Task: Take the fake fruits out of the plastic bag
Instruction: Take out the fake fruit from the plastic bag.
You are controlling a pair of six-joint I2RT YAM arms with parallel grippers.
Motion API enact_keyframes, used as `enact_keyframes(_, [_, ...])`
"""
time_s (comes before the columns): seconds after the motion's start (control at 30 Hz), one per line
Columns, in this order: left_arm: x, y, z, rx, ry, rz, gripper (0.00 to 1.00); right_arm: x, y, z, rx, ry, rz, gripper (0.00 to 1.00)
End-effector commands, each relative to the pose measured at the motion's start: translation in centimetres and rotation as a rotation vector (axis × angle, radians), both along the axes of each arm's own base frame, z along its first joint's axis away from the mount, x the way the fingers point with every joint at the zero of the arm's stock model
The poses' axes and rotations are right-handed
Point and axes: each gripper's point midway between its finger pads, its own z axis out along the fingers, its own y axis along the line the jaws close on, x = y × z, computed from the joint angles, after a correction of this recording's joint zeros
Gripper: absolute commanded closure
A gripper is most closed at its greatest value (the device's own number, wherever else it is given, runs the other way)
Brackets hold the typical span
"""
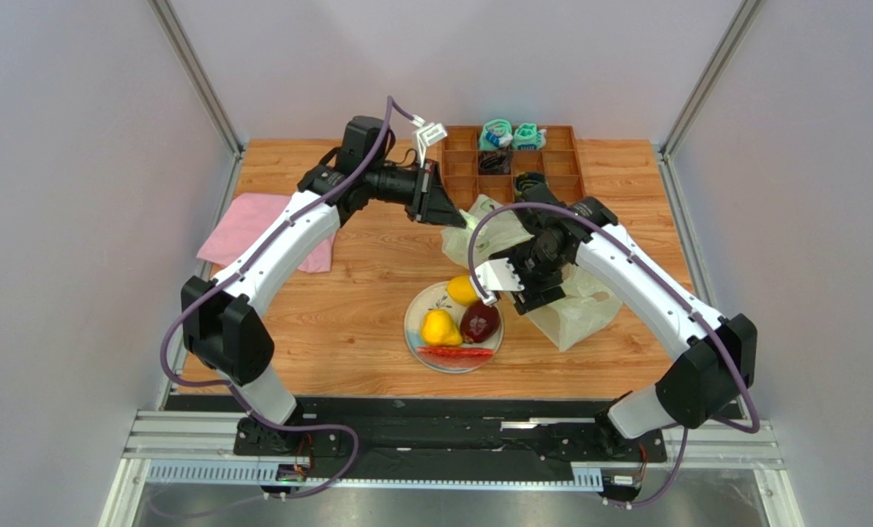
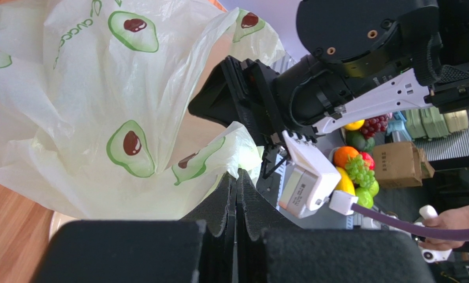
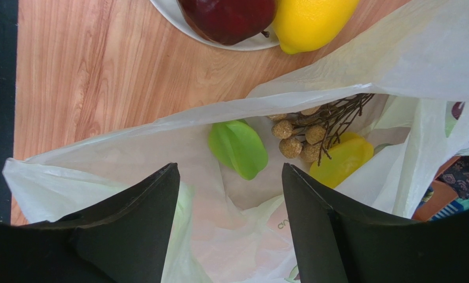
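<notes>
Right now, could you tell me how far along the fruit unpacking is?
Done: lemon, pear, dark red fruit and red slice lie on the plate. In hand: left claw pinches the bag; right claw open over its mouth. Left: green piece, yellow piece and twig cluster inside.

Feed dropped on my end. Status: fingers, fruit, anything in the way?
Left gripper shut at plastic bag edge. Right gripper open over bag mouth. Green piece, yellow piece inside; four fruits on plate. Berry sprig lies against yellow piece.
</notes>
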Motion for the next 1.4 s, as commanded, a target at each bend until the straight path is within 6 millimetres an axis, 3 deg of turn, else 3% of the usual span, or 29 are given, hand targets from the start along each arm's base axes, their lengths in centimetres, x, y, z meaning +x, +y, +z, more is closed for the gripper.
enact_keyframes(0.0, [-1.1,0.4,1.7,-0.022,-0.070,-0.015,1.00,2.0,-0.4,-1.2,-0.066,-0.055,0.011,0.29])
enact_keyframes(0.17, [-1.1,0.5,1.6,-0.017,-0.072,-0.015,1.00,4.5,-1.9,-4.1,-0.152,-0.114,0.003,0.07])
enact_keyframes(0.43, [-1.3,0.7,1.3,-0.010,-0.068,-0.015,1.00,6.8,-2.8,-7.9,-0.296,-0.113,0.034,0.05])
enact_keyframes(0.7, [-1.7,0.9,1.3,-0.012,-0.071,-0.013,1.00,7.3,-4.5,-11.5,-0.425,-0.083,0.048,0.06])
enact_keyframes(0.77, [-1.8,1.0,1.4,-0.013,-0.076,-0.014,1.00,7.4,-4.8,-12.3,-0.449,-0.075,0.037,0.07])
enact_keyframes(0.87, [-2.0,1.1,1.4,-0.012,-0.077,-0.013,1.00,8.0,-4.5,-12.8,-0.446,-0.065,-0.009,0.23])
enact_keyframes(0.9, [-2.0,1.1,1.4,-0.011,-0.075,-0.013,1.00,8.2,-4.4,-12.8,-0.445,-0.066,-0.022,0.36])
enact_keyframes(1.0, [-2.2,1.2,1.5,-0.014,-0.079,-0.013,1.00,9.1,-4.0,-11.6,-0.424,-0.092,-0.112,0.60])
enact_keyframes(1.03, [-2.2,1.2,1.6,-0.016,-0.083,-0.014,1.00,9.2,-3.9,-10.9,-0.405,-0.097,-0.138,0.63])
enact_keyframes(1.07, [-2.2,1.2,1.7,-0.018,-0.082,-0.017,1.00,9.8,-3.5,-8.8,-0.359,-0.133,-0.171,0.64])
enact_keyframes(1.13, [-2.2,1.1,2.1,-0.025,-0.087,-0.017,1.00,8.8,-3.2,-6.5,-0.301,-0.121,-0.214,0.66])
enact_keyframes(1.2, [-2.1,1.0,2.3,-0.032,-0.093,-0.018,1.00,7.4,-2.7,-2.8,-0.210,-0.119,-0.251,0.67])
enact_keyframes(1.3, [-1.9,0.8,2.6,-0.042,-0.090,-0.019,1.00,4.8,-2.2,0.7,-0.103,-0.088,-0.294,0.67])
enact_keyframes(1.37, [-1.8,0.7,2.6,-0.042,-0.085,-0.021,1.00,3.3,-2.2,1.9,-0.059,-0.062,-0.315,0.67])
